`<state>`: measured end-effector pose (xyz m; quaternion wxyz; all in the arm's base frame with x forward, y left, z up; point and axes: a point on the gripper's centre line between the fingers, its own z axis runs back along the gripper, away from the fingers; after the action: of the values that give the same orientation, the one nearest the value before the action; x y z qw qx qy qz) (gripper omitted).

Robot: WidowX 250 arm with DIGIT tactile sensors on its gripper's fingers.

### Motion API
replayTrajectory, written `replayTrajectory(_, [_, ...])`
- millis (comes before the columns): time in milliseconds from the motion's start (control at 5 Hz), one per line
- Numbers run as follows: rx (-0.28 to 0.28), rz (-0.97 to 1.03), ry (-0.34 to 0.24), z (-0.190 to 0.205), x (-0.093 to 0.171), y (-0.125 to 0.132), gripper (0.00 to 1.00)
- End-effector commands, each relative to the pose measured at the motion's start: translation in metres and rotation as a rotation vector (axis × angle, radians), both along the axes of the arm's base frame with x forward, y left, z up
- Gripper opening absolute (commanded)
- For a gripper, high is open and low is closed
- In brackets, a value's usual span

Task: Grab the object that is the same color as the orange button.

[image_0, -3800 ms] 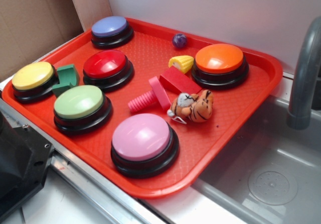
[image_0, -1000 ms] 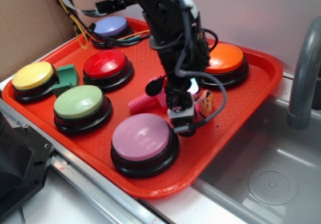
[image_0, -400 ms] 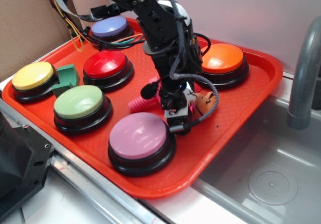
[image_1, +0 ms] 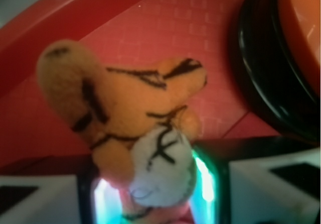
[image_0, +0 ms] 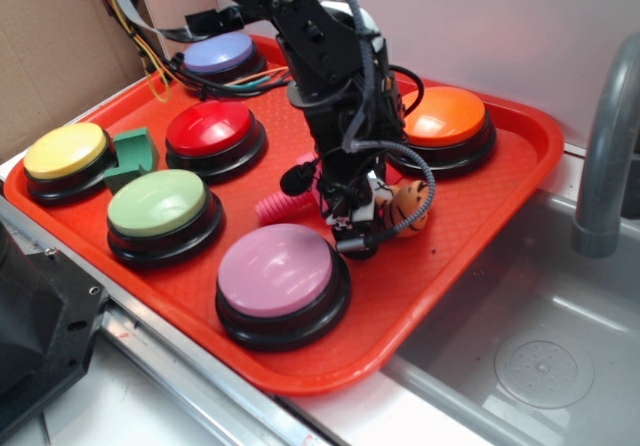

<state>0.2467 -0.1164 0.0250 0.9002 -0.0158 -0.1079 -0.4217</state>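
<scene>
The object, a small orange plush tiger (image_0: 408, 206) with black stripes and a white face, lies on the red tray (image_0: 450, 266) in front of the orange button (image_0: 443, 116). My gripper (image_0: 372, 212) reaches down over it from the left. In the wrist view the tiger (image_1: 135, 113) fills the middle, and its white head sits between the two fingers of my gripper (image_1: 156, 194), pressed by both lit pads. The orange button (image_1: 301, 38) shows at the top right, on its black base. The arm hides the tiger's left half in the exterior view.
A large pink-purple button (image_0: 275, 271) stands just in front of the gripper, and a pink screw (image_0: 280, 206) lies to its left. Green (image_0: 155, 203), red (image_0: 210, 128), yellow (image_0: 65, 151) and blue (image_0: 218, 53) buttons fill the tray's left. A sink (image_0: 540, 356) and grey faucet (image_0: 605, 156) are at the right.
The arm came in over the tray and dropped onto the tiger. In the last half second it barely moved, and the tiger's head shifted slightly between the fingers.
</scene>
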Motion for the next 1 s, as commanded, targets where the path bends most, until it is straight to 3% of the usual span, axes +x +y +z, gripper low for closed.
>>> replayTrajectory(0, [0.021, 0.117, -0.011, 0.039, 0.004, -0.006, 0.0])
replayTrajectory(200, [0.015, 0.29, -0.008, 0.068, 0.004, 0.004, 0.0])
replayTrajectory(400, [-0.041, 0.451, 0.002, 0.097, -0.002, 0.025, 0.0])
replayTrajectory(600, [0.043, 0.645, 0.001, 0.129, -0.018, 0.054, 0.0])
replayTrajectory(800, [0.062, 0.753, -0.006, 0.151, -0.034, 0.083, 0.0])
